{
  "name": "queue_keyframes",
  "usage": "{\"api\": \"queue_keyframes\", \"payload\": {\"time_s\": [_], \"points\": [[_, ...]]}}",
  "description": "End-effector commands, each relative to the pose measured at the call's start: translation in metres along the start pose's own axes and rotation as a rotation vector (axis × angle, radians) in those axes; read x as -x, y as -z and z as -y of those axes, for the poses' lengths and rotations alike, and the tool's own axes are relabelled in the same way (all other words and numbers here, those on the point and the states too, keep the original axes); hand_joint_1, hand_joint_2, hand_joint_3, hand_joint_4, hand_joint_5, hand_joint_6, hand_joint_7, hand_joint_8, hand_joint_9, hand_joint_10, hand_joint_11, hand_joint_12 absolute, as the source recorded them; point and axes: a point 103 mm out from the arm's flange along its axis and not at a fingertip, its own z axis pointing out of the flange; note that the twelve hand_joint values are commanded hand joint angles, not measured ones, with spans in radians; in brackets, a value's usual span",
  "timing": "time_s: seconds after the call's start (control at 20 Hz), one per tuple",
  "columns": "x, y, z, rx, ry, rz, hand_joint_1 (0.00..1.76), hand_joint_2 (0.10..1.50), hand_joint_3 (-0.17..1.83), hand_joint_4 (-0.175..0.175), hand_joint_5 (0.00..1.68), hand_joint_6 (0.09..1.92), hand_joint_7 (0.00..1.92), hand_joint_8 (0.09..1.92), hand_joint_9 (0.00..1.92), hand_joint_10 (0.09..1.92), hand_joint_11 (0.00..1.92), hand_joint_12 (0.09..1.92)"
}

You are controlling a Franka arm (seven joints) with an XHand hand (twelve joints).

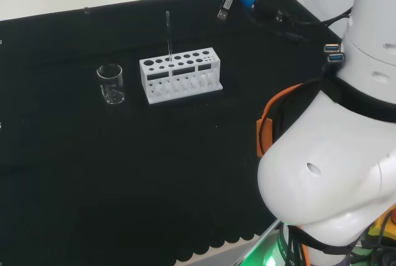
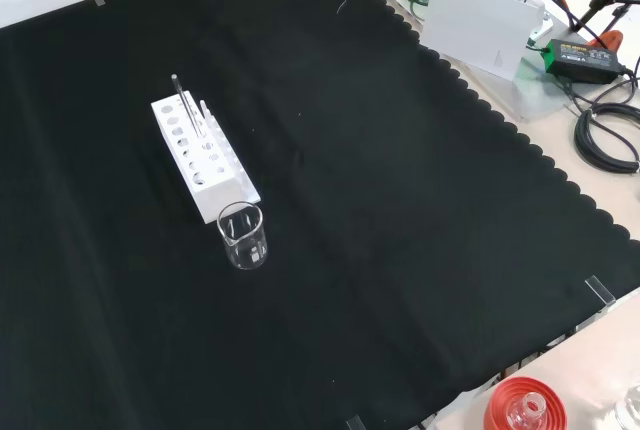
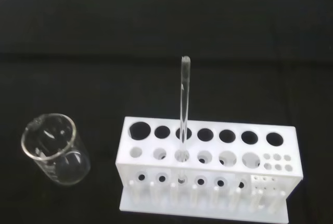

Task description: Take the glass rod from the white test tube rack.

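The thin clear glass rod (image 3: 183, 107) stands upright in a hole of the white plastic test tube rack (image 3: 208, 169) on the black-clothed bench (image 1: 93, 173), its top free for grasping. The fingers are apart. A small clear glass beaker (image 3: 54, 148) sits beside the rack.

Even, bright overhead light; soft wrist-view focus, faint glare on the beaker (image 3: 56, 149).
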Motion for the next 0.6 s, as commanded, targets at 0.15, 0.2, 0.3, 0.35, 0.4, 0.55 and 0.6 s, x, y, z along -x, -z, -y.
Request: {"api": "queue_keyframes", "payload": {"time_s": [0.15,0.2,0.3,0.35,0.4,0.55,0.6], "points": [[-0.006,-0.030,-0.030,-0.050,-0.045,0.056,0.70,0.86,0.50,-0.069,0.26,0.61,0.30,0.84,0.48,0.85,0.43,1.37],[-0.005,-0.034,-0.032,-0.055,-0.039,0.058,0.70,0.86,0.50,-0.069,0.26,0.62,0.30,0.84,0.48,0.84,0.44,1.37],[-0.004,-0.041,-0.036,-0.063,-0.031,0.061,0.70,0.86,0.50,-0.070,0.26,0.63,0.31,0.84,0.49,0.84,0.44,1.37],[-0.004,-0.045,-0.038,-0.066,-0.026,0.062,0.70,0.86,0.50,-0.070,0.26,0.63,0.31,0.84,0.49,0.84,0.44,1.37],[-0.005,-0.048,-0.041,-0.068,-0.020,0.062,0.70,0.86,0.50,-0.070,0.26,0.64,0.31,0.84,0.49,0.84,0.44,1.37],[-0.004,-0.056,-0.046,-0.069,-0.044,0.057,0.70,0.86,0.51,-0.069,0.26,0.66,0.32,0.84,0.50,0.84,0.44,1.37],[-0.003,-0.060,-0.047,-0.073,-0.035,0.057,0.70,0.86,0.51,-0.069,0.26,0.67,0.32,0.84,0.50,0.84,0.44,1.37]]}}
